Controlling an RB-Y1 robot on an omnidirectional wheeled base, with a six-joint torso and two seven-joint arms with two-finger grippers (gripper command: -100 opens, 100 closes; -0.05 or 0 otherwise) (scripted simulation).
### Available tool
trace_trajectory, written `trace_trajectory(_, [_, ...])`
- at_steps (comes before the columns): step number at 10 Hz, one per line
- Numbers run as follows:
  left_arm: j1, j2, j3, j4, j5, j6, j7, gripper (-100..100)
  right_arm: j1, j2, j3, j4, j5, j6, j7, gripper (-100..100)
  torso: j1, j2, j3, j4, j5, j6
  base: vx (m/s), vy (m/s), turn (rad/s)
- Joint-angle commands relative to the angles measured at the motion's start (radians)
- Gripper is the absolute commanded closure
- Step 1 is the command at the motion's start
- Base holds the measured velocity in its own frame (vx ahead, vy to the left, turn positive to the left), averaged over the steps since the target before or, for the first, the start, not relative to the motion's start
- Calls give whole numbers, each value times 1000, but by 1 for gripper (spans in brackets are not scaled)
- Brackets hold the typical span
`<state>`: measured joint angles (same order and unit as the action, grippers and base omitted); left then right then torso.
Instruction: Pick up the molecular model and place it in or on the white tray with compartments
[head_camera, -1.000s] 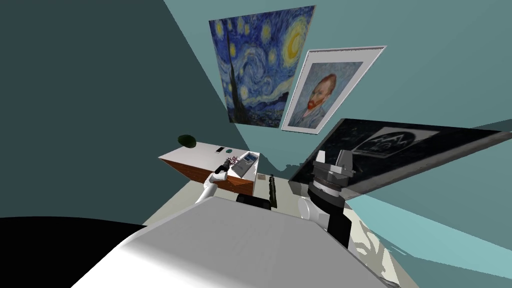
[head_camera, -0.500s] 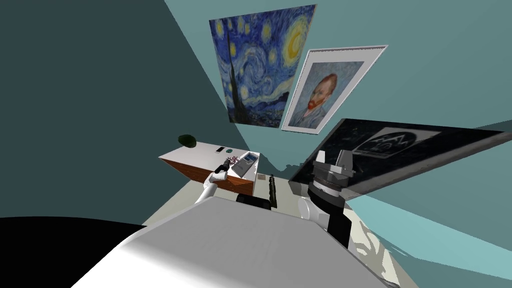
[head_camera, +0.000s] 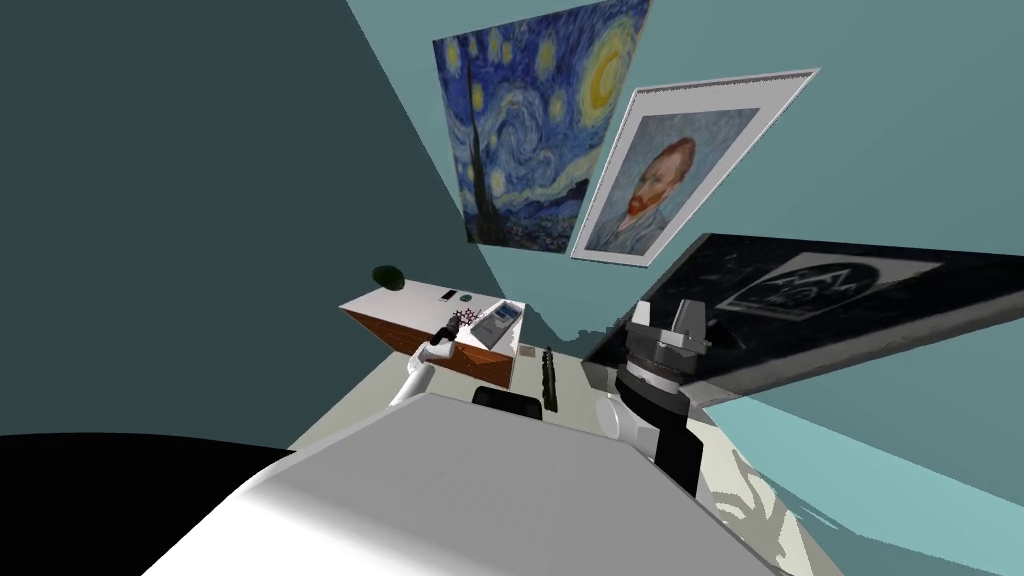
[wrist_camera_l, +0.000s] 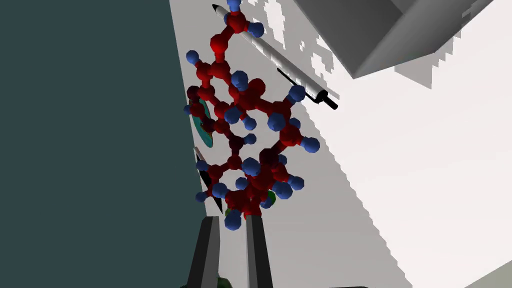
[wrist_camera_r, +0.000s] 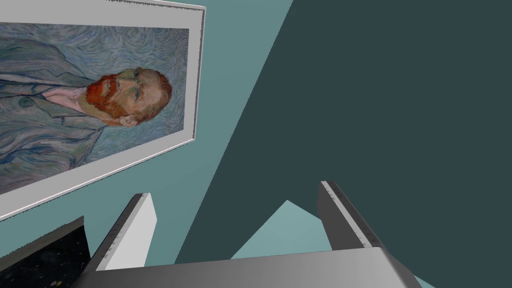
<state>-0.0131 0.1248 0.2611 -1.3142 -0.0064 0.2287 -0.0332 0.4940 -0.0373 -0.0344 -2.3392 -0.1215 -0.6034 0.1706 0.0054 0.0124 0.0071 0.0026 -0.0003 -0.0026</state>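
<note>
Left gripper (wrist_camera_l: 231, 220) pinches molecular model (wrist_camera_l: 245, 125) endwise, its length pointing away

The place reads as a room in a home, fitted out as a study. Its anchor is a white-topped desk with brown wooden sides (head_camera: 420, 302), set against a dark teal wall. On the desk top lie a silver pen with a black tip (wrist_camera_l: 280, 59) and a shallow white tray with compartments (head_camera: 487, 338). A red and blue ball-and-stick molecular model (wrist_camera_l: 245, 145) is close by the pen. A small, dark green rounded thing (head_camera: 388, 276) sits at the desk's far corner. Above the desk, on a lighter teal wall, hang a swirling blue and yellow night-sky painting (head_camera: 530, 120) and a white-framed portrait of a red-bearded man (head_camera: 665, 175). To the right of the desk is a large dark panel with a round mountain emblem (head_camera: 820, 295) on a pale rectangle.
</note>
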Motion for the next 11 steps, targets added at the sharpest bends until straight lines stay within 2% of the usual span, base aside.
trace_trajectory(1, [3,11,-12,-15,-28,-35,-10,100,0,0,0,0,0,0,0,0,0,0,0,0,0,0,-142,87,132])
trace_trajectory(4, [-3,29,-31,-29,-66,-75,-29,100,0,0,0,0,0,0,0,0,-3,-1,0,0,-1,1,-111,50,53])
trace_trajectory(6, [-6,53,-57,-39,-85,-95,-55,100,0,0,0,0,0,0,0,0,-4,-1,0,0,-1,2,-139,23,-47])
trace_trajectory(8, [-14,61,-83,-53,-81,-67,-78,100,0,0,0,0,0,0,0,0,-12,0,0,1,-2,5,-108,-58,-269])
trace_trajectory(11, [-31,63,-120,-69,-72,-13,-108,100,0,0,0,0,0,0,0,0,-16,-13,-6,-1,-3,5,44,-81,-233])
